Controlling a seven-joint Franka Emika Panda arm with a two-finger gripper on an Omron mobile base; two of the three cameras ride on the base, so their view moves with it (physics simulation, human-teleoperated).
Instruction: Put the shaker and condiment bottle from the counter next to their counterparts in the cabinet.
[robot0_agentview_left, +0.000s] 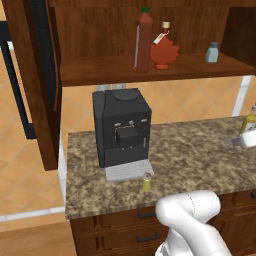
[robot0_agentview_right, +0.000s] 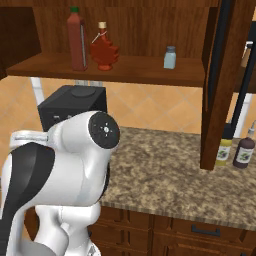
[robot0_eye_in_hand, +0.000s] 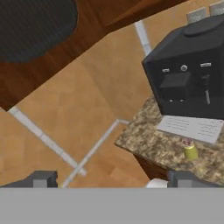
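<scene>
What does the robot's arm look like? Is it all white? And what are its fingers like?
Mostly white. The arm is made of smooth, rounded, glossy shells with a dark black band down one side. One joint ends in a round black cap with a small pale mark in the middle. The gripper has two small dark grey, blocky fingertips. No cables show.

Bystanders on the granite

A black coffee machine (robot0_agentview_left: 122, 127) stands upright toward 9 o'clock of the counter (robot0_agentview_left: 190, 160), its grey drip tray (robot0_agentview_left: 128, 170) facing 6. Far off toward 3 o'clock, two bottles stand side by side, just apart: a yellowish one (robot0_agentview_right: 223, 150) and a dark brown one (robot0_agentview_right: 244, 150), both labelled, in front of the tan tiled wall (robot0_agentview_left: 195, 97).
</scene>
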